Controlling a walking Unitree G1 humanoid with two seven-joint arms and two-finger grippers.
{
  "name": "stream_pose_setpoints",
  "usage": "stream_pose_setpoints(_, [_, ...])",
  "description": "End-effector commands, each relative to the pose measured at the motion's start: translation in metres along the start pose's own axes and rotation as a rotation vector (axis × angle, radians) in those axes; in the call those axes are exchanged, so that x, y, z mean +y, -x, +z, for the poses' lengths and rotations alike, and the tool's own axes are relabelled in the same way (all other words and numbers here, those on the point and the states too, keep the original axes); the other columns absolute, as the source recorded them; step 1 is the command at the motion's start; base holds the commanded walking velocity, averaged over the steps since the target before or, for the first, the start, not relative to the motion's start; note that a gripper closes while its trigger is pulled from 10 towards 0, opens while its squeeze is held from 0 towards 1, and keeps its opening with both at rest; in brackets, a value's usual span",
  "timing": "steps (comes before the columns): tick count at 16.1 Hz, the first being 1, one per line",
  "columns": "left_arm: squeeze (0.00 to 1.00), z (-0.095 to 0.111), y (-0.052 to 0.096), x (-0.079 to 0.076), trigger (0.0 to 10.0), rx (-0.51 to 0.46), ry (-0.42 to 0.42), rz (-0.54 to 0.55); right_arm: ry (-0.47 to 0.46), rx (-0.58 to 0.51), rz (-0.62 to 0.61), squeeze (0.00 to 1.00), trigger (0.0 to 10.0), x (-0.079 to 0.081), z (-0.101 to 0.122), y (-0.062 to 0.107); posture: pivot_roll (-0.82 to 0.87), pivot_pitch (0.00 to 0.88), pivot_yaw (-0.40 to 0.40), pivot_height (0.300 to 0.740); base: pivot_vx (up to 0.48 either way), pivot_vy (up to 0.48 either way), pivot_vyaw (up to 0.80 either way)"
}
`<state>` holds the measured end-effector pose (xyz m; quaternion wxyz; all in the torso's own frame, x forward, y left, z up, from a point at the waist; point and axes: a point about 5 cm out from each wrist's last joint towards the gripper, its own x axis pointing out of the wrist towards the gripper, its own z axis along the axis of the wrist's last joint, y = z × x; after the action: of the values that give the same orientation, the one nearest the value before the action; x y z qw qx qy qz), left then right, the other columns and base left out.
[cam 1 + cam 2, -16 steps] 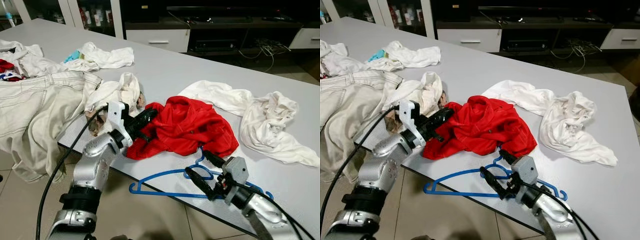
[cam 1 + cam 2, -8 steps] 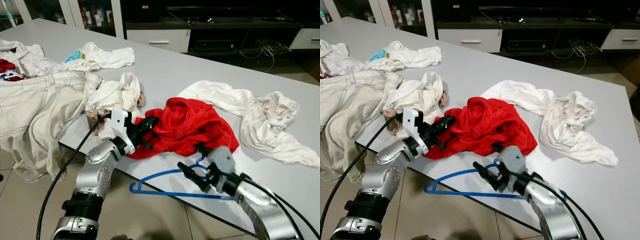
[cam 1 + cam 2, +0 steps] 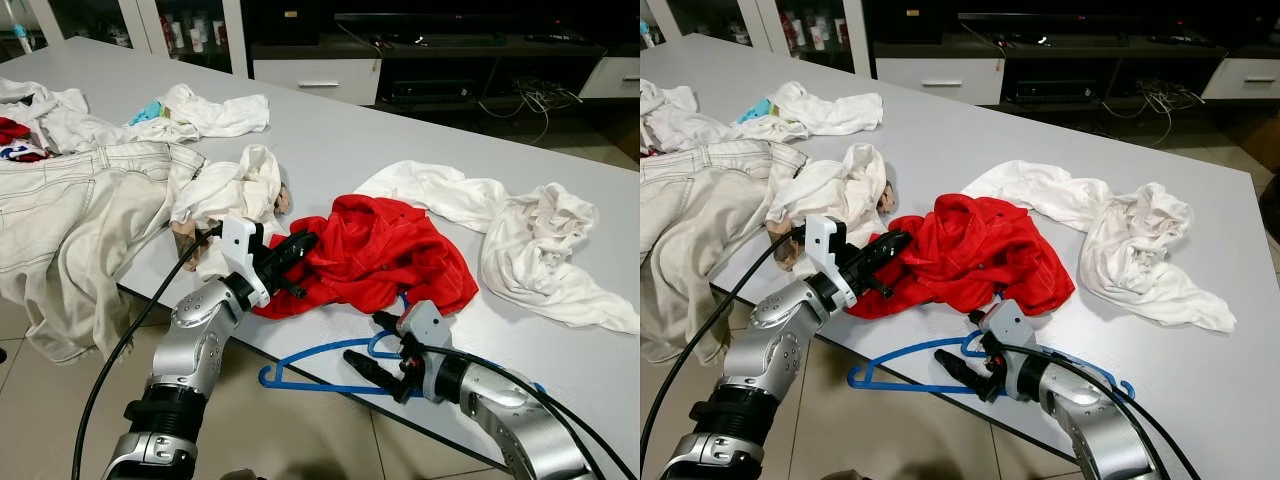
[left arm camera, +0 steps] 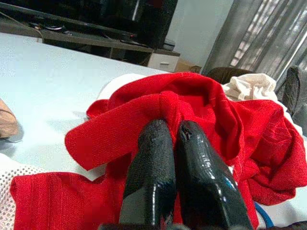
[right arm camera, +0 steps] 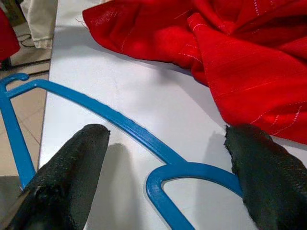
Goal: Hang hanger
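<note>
1. Lying flat at the near edge of the grey table (image 3: 350, 130), the blue hanger (image 3: 300, 357) has one end poking out past the edge over the tiled floor (image 3: 40, 400), and its hook points toward the red shirt (image 3: 385, 250).
2. Right gripper (image 3: 375, 345) sits low over the hanger's neck with its fingers (image 5: 72, 167) spread wide, one on each side of the blue bar where the hook loop meets the shoulder. In the right wrist view the bar runs between the two tips and neither tip touches it, so the gripper holds nothing.
3. Left gripper (image 3: 300, 243) reaches in from the table's near edge to the shirt's left side. In the left wrist view its two fingers (image 4: 153, 163) lie pressed together with a fold of red cloth bunched right at their tips. Whether cloth is actually pinched between them I cannot tell; the tips touch the fabric and there is no gap between them.
4. The shirt is a crumpled heap in the middle of the table, just beyond the hanger, with its near hem close to the hook.
5. A white garment (image 3: 520, 240) sprawls to the right of the shirt, touching it at the far side.
6. A smaller white cloth (image 3: 235, 185) lies bunched just left of the shirt, behind the left gripper.
7. Beige jeans (image 3: 70, 220) drape over the table's left edge, and more white laundry (image 3: 210, 112) lies further back.
8. A dark TV cabinet (image 3: 420, 50) stands beyond the table.
</note>
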<state>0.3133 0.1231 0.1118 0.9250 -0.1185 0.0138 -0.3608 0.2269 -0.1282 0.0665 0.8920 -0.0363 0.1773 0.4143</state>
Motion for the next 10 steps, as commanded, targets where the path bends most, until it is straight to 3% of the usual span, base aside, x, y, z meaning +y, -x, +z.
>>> stream_pose_setpoints(1, [0.0, 0.0, -0.003, -0.001, 10.0, 0.012, -0.015, -0.005, -0.009, 0.009, 0.003, 0.0, 10.0, -0.001, -0.001, 0.005, -0.05, 0.0, -0.001, 0.74, 0.0, 0.0, 0.0])
stream_pose_setpoints(7, [0.0, 0.001, -0.004, -0.001, 10.0, 0.011, -0.018, -0.009, -0.054, 0.045, 0.027, 0.0, 10.0, -0.001, -0.007, 0.015, -0.06, 0.0, -0.001, 0.74, 0.0, 0.0, 0.0])
stream_pose_setpoints(10, [0.0, 0.001, -0.004, -0.001, 10.0, 0.011, -0.019, -0.009, -0.068, -0.064, -0.029, 0.0, 10.0, -0.01, 0.012, 0.014, -0.06, 0.0, 0.0, 0.74, 0.0, 0.0, 0.0])
